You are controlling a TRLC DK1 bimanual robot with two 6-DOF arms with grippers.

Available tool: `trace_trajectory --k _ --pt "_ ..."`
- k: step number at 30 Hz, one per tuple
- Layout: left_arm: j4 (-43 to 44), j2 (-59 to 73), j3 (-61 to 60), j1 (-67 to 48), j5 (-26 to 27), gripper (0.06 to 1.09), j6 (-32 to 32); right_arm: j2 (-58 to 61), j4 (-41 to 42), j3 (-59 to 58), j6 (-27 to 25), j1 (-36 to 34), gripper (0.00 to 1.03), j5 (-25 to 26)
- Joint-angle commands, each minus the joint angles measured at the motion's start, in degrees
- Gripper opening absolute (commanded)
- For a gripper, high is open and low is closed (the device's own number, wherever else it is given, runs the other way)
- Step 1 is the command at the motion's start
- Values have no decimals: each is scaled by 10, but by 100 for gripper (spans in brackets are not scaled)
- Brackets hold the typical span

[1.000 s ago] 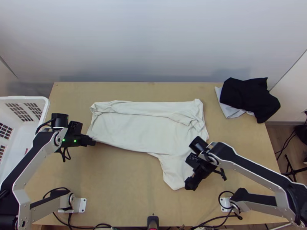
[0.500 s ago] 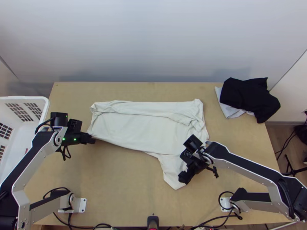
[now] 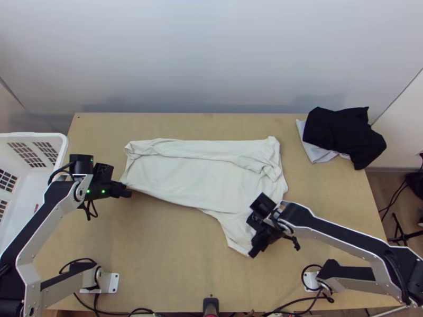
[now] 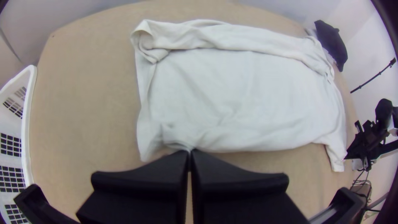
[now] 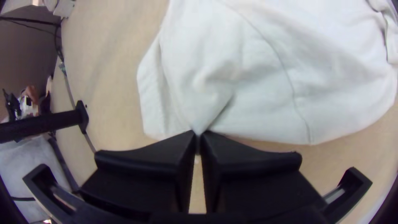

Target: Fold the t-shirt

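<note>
The white t-shirt (image 3: 195, 174) lies across the table, its far side folded over in a rumpled strip and a sleeve pointing toward the near edge. At its near left corner is my left gripper (image 3: 127, 193); in the left wrist view, the left gripper (image 4: 189, 152) is shut on the edge of the t-shirt (image 4: 232, 91). My right gripper (image 3: 254, 252) is at the sleeve's end. In the right wrist view, the right gripper (image 5: 198, 135) is shut on the sleeve's edge, with pinch creases running through the t-shirt (image 5: 257, 91).
A white basket (image 3: 62, 150) stands at the left table edge. Black cloth (image 3: 343, 132) lies over light grey cloth (image 3: 313, 150) at the far right corner. Bare wooden table (image 3: 174, 248) lies between the arms, in front of the shirt.
My right gripper has moved leftward and slightly away from the table's near edge, and the sleeve is now drawn together at it. The left gripper has shifted up the picture very slightly.
</note>
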Motion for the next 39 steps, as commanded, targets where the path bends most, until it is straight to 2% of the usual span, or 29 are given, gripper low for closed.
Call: trace_trajectory --k 1,9,13,20,30,39 --pt "-12 -9 24 8 -3 9 2 -28 -19 54 -5 -56 3 21" --pt "-66 -7 133 2 -10 9 3 -59 -44 192 -57 -218 3 26" --pt "-69 11 186 -2 -11 9 -6 -38 -40 249 -68 -269 3 26" --pt "-72 59 245 -4 -17 9 -18 15 -4 298 -72 -321 3 26" --pt "-69 157 309 2 -38 9 0 130 12 397 -109 -396 3 26" --pt "-46 245 336 -10 -63 9 -2 251 24 467 -140 -420 3 26"
